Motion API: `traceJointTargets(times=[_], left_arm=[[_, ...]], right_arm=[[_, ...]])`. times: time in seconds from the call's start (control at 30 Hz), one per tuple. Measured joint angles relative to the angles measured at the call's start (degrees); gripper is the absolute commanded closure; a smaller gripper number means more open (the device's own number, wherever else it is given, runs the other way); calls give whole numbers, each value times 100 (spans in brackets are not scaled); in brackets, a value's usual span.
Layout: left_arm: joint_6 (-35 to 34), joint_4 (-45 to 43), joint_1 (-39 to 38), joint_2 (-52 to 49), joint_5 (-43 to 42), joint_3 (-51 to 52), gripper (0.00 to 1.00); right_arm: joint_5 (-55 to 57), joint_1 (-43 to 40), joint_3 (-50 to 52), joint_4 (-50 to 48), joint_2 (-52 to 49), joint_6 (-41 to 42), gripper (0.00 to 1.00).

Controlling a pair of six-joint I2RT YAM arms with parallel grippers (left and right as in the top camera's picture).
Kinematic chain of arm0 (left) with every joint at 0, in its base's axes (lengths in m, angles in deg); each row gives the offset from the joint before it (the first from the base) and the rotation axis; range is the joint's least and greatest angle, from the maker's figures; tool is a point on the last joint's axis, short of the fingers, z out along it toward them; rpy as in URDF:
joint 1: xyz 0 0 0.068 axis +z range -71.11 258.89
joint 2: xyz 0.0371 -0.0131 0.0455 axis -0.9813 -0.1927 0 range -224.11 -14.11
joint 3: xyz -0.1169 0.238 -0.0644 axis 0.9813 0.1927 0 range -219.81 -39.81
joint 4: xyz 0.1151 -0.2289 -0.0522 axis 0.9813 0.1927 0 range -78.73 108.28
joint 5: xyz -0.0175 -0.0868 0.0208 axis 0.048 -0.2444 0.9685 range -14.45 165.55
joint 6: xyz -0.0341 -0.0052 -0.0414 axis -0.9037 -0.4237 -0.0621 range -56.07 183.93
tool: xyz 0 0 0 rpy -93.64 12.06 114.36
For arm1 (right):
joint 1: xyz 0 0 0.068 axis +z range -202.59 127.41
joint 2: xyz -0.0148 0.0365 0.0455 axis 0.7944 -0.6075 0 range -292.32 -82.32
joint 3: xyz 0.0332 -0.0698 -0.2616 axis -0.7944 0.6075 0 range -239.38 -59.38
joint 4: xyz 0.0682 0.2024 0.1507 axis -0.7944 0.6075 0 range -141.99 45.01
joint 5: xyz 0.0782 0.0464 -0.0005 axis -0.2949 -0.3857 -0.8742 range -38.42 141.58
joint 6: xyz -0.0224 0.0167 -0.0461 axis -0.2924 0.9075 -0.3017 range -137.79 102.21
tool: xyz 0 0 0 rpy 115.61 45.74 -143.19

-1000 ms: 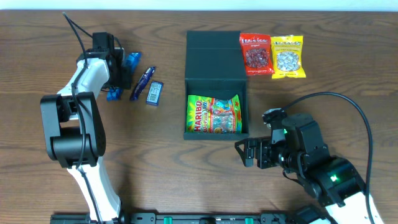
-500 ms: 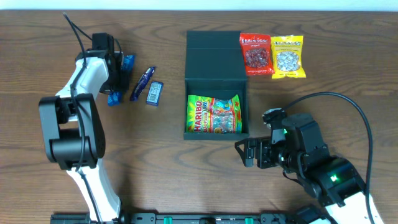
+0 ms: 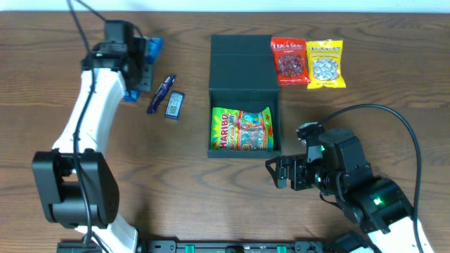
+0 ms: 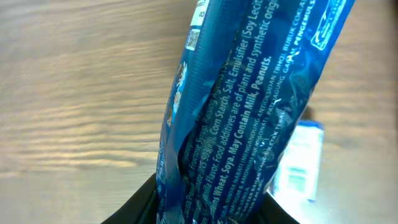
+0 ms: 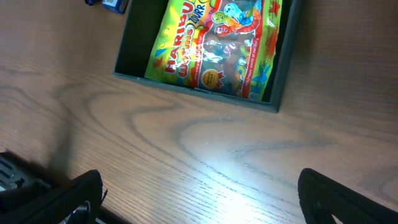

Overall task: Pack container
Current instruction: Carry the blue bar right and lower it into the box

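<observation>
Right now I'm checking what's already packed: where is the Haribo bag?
In the overhead view the Haribo bag lies inside the open dark green box at mid-table; the red bag and yellow bag sit beside its lid, to the right.

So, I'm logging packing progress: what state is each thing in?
Container, open, flap back.
Haribo bag, flat inside it.
Blue snack bar, gripped by left hand.
Left hand, shut on it.
Right hand, open, empty.
Red candy bag, on table.
Yellow candy bag, on table.
Dark bar, on table.
Blue packet, on table.
</observation>
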Motion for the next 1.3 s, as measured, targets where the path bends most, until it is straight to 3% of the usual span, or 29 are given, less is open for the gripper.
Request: traceJointTargets(times=[0.57,0.77,1.3], left_arm=[[2747,42,-2367,0,-98,0,84],[3206,-452,-2583,0,-549,0,84],[3834,-634,-2583,-393,-1178,0,84]], right_arm=[[0,0,0,0,-2,2,1],[0,0,0,-2,0,2,1],[0,0,0,-2,0,2,1]])
